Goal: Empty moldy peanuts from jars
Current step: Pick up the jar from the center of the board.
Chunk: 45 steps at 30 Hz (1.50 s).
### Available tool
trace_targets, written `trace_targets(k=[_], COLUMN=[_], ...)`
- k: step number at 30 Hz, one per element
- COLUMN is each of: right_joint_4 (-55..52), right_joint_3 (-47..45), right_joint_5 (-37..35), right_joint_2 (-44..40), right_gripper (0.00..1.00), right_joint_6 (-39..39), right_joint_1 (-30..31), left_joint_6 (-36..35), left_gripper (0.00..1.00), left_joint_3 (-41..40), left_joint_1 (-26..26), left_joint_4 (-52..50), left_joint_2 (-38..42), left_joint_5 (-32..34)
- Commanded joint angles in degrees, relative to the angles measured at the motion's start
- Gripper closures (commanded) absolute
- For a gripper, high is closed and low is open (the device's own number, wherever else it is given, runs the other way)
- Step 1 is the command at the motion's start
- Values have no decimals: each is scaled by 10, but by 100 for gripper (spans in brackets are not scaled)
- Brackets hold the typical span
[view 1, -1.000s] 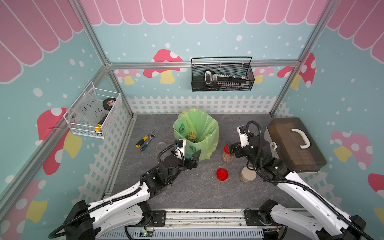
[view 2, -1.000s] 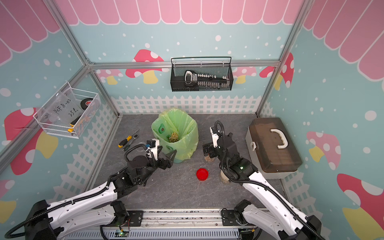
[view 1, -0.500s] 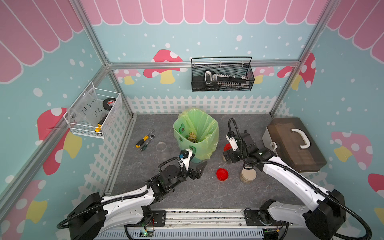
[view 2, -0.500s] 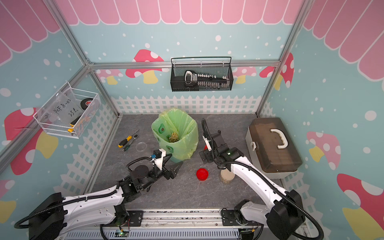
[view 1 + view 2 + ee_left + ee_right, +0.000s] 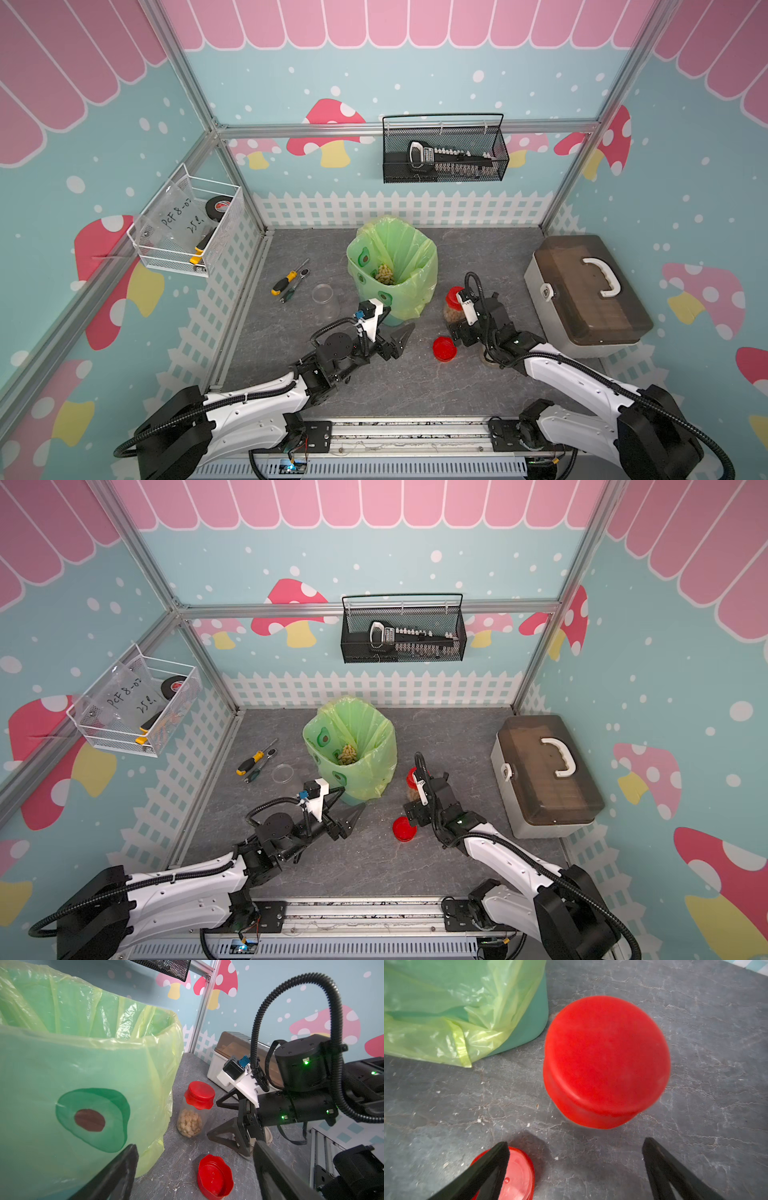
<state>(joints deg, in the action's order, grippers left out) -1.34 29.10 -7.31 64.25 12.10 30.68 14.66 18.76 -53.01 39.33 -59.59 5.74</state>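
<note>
Clear bag (image 5: 176, 220) in wire basket (image 5: 227, 224) handwritten "PcF 8-0"

Red lid (image 5: 606, 1059), green bag (image 5: 419, 270) (avocado-printed)

Green-bagged bin (image 5: 422, 282), brown-lidded toolbox (image 5: 573, 307) well apart from it, yellow-handled screwdriver and ratchet wrench on grey floor (image 5: 415, 384)

Red-lidded jar (image 5: 193, 1111) upright, peanuts (image 5: 189, 1125) inside; lidless clear jar (image 5: 325, 300) empty.
</note>
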Motion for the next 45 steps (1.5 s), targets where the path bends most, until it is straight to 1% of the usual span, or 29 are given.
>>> trace_targets(k=[1, 4, 6, 13, 18, 21, 25, 28, 30, 34, 37, 40, 45], right_joint_4=[117, 155, 175, 195, 219, 237, 241, 238, 219, 133, 50, -8, -99], right_joint_3=[-10, -10, -8, 13, 16, 17, 24, 22, 23, 35, 61, 82, 135], right_joint_5=[-14, -5, 13, 53, 66, 81, 103, 114, 119, 138, 163, 196, 268], right_joint_2=[18, 40, 53, 107, 132, 148, 161, 158, 146, 89, 37, -8, -34], right_gripper=[1, 1, 1, 1, 2, 7, 22, 31, 34, 39, 40, 40, 40], right_joint_6=[11, 4, -2, 1, 3, 3, 2, 7, 13, 28, 32, 30, 10], right_joint_1=[-9, -15, -21, -52, -66, -69, -70, -71, -71, -71, -71, -71, -70], left_joint_6=[-7, -7, -8, -8, -8, -8, -8, -8, -8, -6, -5, -3, -3], left_gripper=[15, 15, 15, 15, 15, 15, 15, 15, 15, 15, 14, 13, 11], left_joint_3=[6, 8, 8, 8, 10, 11, 13, 13, 13, 11, 14, 18, 38], left_joint_1=[-2, -2, -2, -2, -1, -2, -2, -1, -2, -2, -2, -1, 0], left_joint_4=[16, 16, 16, 16, 14, 14, 14, 13, 13, 13, 8, 1, -42], left_joint_2=[-4, -9, -9, -9, -11, -12, -14, -15, -13, -11, -11, -10, -3], left_joint_5=[-6, -6, -7, -9, -9, -10, -11, -12, -14, -18, -25, -28, -47])
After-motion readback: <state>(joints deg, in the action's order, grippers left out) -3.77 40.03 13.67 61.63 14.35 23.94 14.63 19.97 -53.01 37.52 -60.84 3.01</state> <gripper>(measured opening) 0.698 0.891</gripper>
